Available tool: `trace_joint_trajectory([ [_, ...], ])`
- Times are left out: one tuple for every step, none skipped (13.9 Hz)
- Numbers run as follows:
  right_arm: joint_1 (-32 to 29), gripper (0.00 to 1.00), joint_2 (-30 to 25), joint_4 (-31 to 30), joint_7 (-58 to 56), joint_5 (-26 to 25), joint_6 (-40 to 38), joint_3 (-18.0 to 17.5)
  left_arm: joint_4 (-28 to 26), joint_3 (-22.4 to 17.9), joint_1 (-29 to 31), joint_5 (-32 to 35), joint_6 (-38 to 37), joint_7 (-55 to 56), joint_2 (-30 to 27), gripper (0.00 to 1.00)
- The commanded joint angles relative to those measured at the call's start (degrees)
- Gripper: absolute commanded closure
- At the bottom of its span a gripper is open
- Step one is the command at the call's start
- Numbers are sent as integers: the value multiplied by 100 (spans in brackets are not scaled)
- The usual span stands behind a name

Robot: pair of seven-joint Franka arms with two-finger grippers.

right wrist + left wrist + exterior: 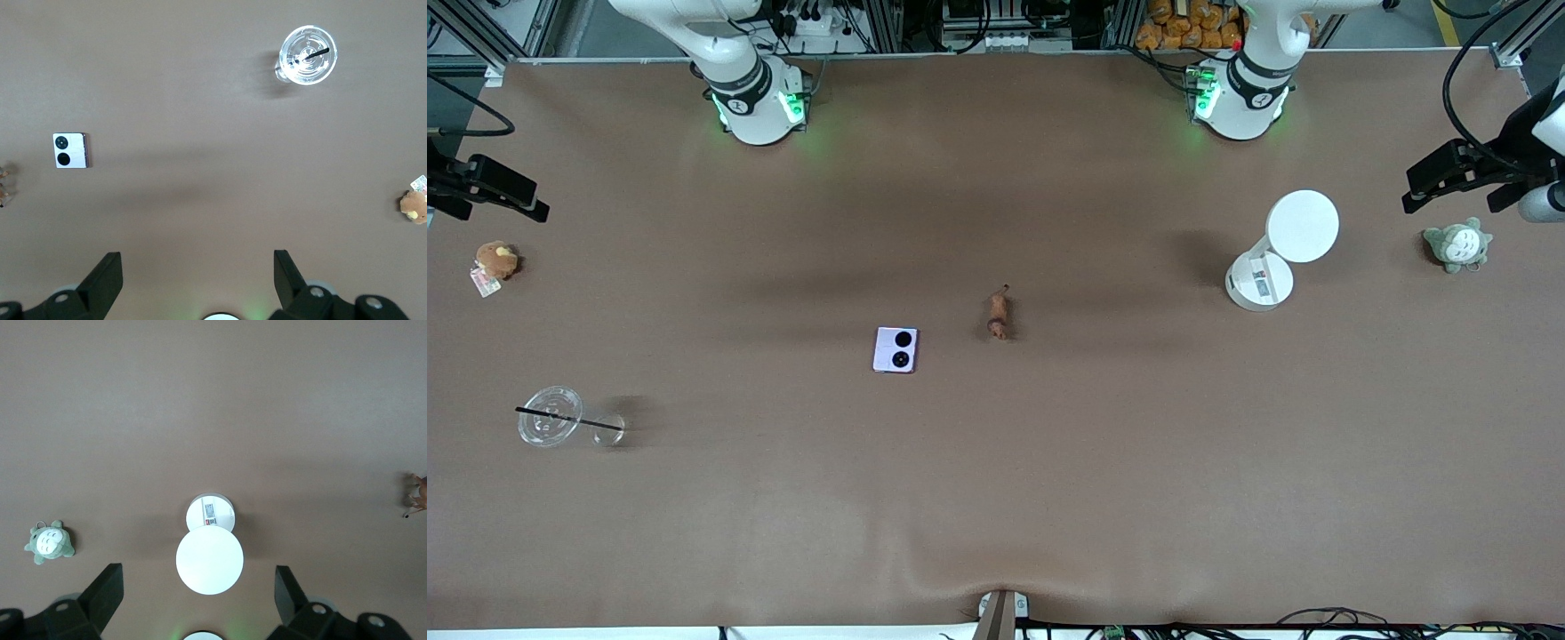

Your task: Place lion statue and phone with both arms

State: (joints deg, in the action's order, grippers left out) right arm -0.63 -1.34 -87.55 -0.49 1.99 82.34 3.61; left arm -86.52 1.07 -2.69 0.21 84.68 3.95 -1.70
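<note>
Lion statue point(998, 316) and phone point(895, 349) lie apart on tabletop point(1049, 462). Left gripper point(197, 590) and right gripper point(197, 270) wait high above it, jaws open.

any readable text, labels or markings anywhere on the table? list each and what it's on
None can be read.
Label on the base of the white stand: print with a red mark, too small to read.
Tag on the brown plush toy: coloured print, too small to read.
The phone and the lion statue show no text.
</note>
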Motion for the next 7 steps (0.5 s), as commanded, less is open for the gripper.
trace_joint_trajectory([
  [46, 0, -68, -52, 40, -67, -8, 26, 82, 8, 32, 23, -92, -70, 29, 0],
  [46, 0, -68, -52, 40, -67, 1, 26, 82, 8, 32, 23, -92, -70, 38, 0],
  [46, 0, -68, -52, 40, -67, -7, 26, 91, 8, 23, 23, -92, -61, 38, 0],
  [46, 0, -68, -52, 40, -67, -25, 26, 91, 8, 14, 23, -92, -70, 38, 0],
  [46, 0, -68, -52, 40, -67, -25, 26, 91, 8, 14, 23, -92, -61, 38, 0],
  [46, 0, -68, -52, 40, -67, -16, 26, 91, 8, 5, 23, -92, -61, 38, 0],
  [46, 0, -68, -52, 40, -67, -16, 26, 91, 8, 5, 23, -92, -61, 38, 0],
])
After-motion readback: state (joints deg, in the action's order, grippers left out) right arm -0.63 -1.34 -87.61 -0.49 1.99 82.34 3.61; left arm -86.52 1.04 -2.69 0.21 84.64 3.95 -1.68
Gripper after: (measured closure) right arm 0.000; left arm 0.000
